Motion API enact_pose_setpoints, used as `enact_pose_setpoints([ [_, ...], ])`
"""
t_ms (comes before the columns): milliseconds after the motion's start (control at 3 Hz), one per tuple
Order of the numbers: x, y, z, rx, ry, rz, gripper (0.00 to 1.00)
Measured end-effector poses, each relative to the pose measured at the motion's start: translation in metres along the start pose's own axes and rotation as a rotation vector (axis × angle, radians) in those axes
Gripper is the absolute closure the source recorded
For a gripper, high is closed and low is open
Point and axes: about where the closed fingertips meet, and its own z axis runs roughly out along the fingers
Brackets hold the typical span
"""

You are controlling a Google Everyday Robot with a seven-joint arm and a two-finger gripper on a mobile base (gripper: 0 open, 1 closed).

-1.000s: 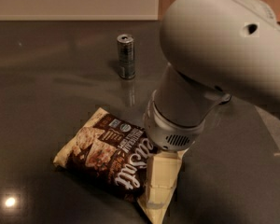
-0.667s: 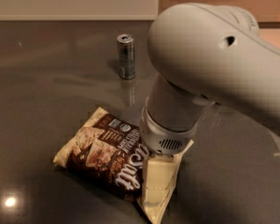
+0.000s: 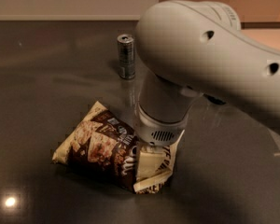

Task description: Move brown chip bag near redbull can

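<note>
Count: one brown chip bag [image 3: 100, 146], one redbull can [image 3: 126, 56]. Jaws meet the bag's right end, hidden under my wrist [image 3: 161, 118]; clenched or released, I cannot tell. Can stands well beyond them.

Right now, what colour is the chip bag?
The brown chip bag is dark brown, cream-edged, camera view; the hand is at its right end.

The arm [image 3: 214, 55] hides most of the pincer [image 3: 151, 168], which sits low on the right end of the brown chip bag [image 3: 95, 146]. The arm also covers some of the bag's lettering and runs off the right edge.
</note>
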Motion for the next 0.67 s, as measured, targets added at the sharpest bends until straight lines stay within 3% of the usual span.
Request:
enact_pose_setpoints([
  [333,-0.003,-0.021,-0.011,0.037,0.000,-0.001,0.87],
  [667,-0.005,-0.052,-0.026,0.096,0.000,-0.002,1.00],
])
